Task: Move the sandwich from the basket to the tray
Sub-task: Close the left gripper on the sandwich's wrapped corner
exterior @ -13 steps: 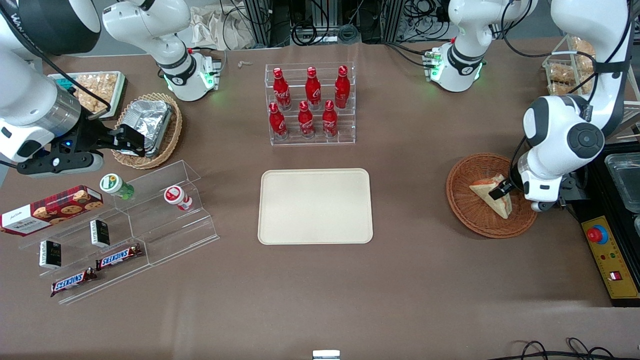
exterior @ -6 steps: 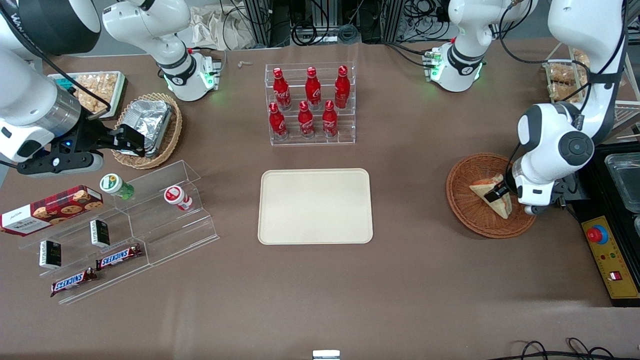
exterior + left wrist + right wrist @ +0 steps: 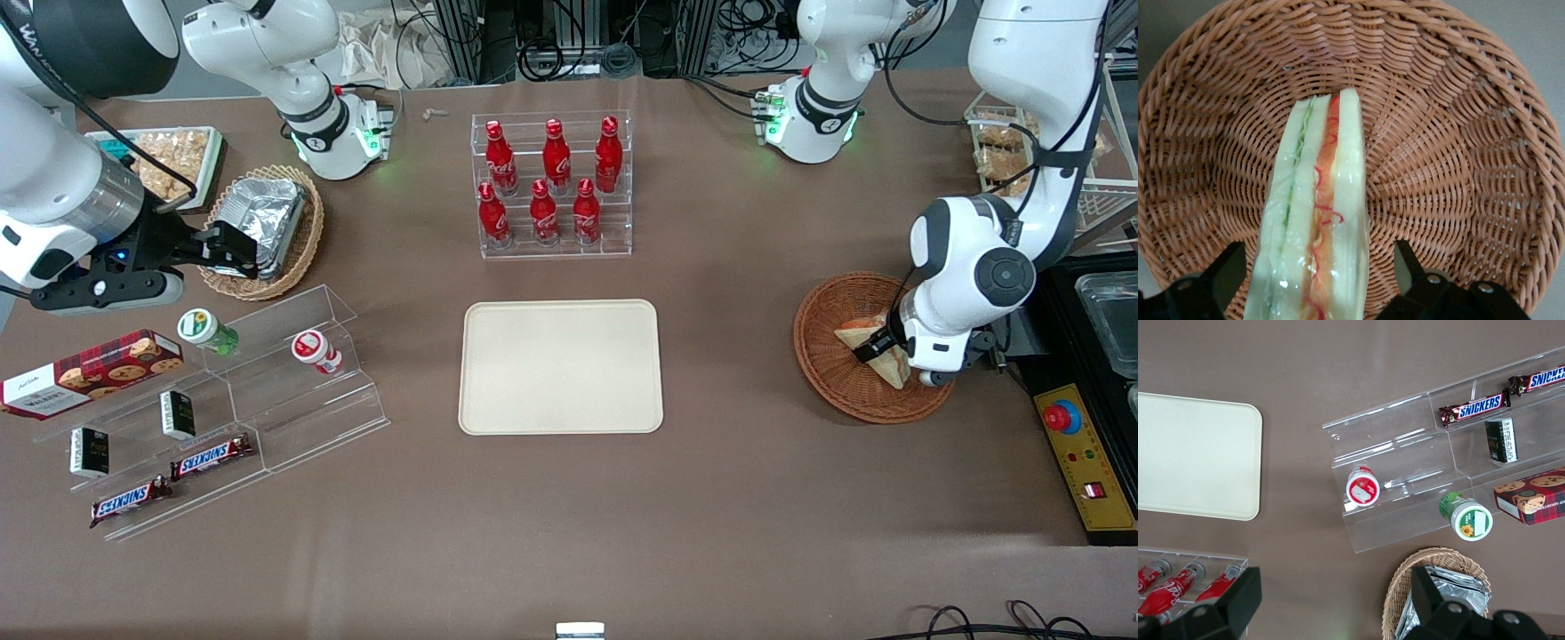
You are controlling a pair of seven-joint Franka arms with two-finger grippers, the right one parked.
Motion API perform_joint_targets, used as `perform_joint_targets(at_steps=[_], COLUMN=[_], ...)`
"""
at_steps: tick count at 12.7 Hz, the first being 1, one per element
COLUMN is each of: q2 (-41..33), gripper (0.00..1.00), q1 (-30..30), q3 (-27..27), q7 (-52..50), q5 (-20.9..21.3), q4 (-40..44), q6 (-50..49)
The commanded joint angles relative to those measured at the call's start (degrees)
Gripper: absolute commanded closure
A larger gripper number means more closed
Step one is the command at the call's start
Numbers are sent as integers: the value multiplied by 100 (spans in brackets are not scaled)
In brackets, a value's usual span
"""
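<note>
While the left arm bends down over the basket (image 3: 845, 373), its gripper (image 3: 1315, 287) straddles the sandwich (image 3: 1315, 240), fingers (image 3: 1415, 273) spread either side without touching; the tray (image 3: 560, 366) lies well apart on the desk (image 3: 729, 498)

Two brown candy bars (image 3: 211, 457) (image 3: 130, 500) lying on the lowest step of a clear acrylic shelf (image 3: 311, 391) each read "SNICKERS" in blue letters on white; one bar's wrapper (image 3: 1473, 409) is also readable in the right wrist view. The red cookie box (image 3: 89, 372) on the same shelf has a white end panel with no readable name. Six red bottles (image 3: 544, 213) in a clear rack bear white script too small to read.
</note>
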Motion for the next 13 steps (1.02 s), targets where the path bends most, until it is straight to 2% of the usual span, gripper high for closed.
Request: perform_joint_targets(at_steps=[1,2,3,8,13], q2=[-38,-47,-65,-275,-311], gripper=[60,85,91,90,90], q1=[57,57,57,57,22], q3=[-46,-38,-46,-46,-99], q7=[-120,-128,-146,-243,-409], q5=[189,189,189,189,154], q4=[-87,-87,-69,80,1825], q6=[156,147,147,-2,-2380])
